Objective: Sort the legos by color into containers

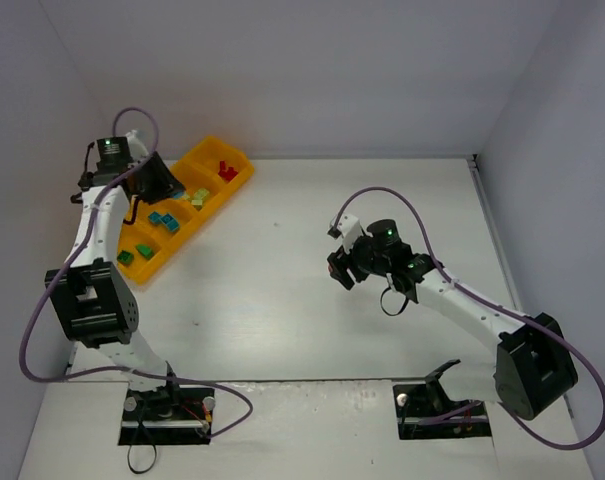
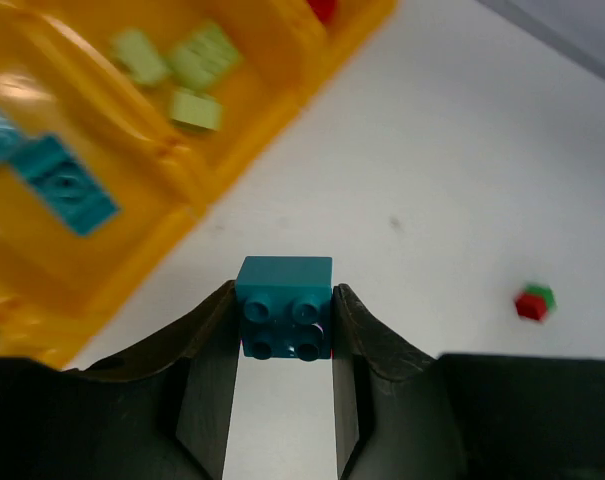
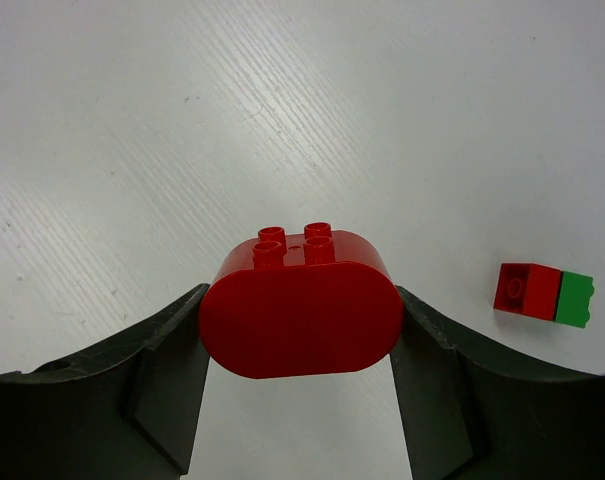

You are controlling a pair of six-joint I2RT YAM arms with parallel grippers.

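My left fingers (image 2: 217,330) are clamped on a teal brick (image 2: 284,305), pinched only at their tips. From the wrist view it hangs over bare counter (image 2: 462,150), just outside the wall of the orange tray (image 2: 187,195). That is my first worry: if I let go here, the brick lands on the counter or clips the rim and bounces. The compartment with the other teal bricks (image 2: 60,185) sits right beside the one holding yellow-green bricks (image 2: 182,75), so a sloppy drop from height could hop the divider into the wrong colour. The shallow pinch could also let the brick twist as I swing it inward. My right fingers (image 3: 172,345) are clamped on the red half-round brick (image 3: 300,315), well away from the tray, out over the middle of the counter. They press on its curved ends, and I judge that a jolt could squirt it out sideways. The compartment with red in it (image 1: 227,170) lies at the tray's far end, close to where my left arm (image 1: 97,215) is working, so bringing both arms in together risks a bump. A red-and-green pair (image 3: 544,295) lies on the counter near my right fingers, and a low sweep could knock it away.
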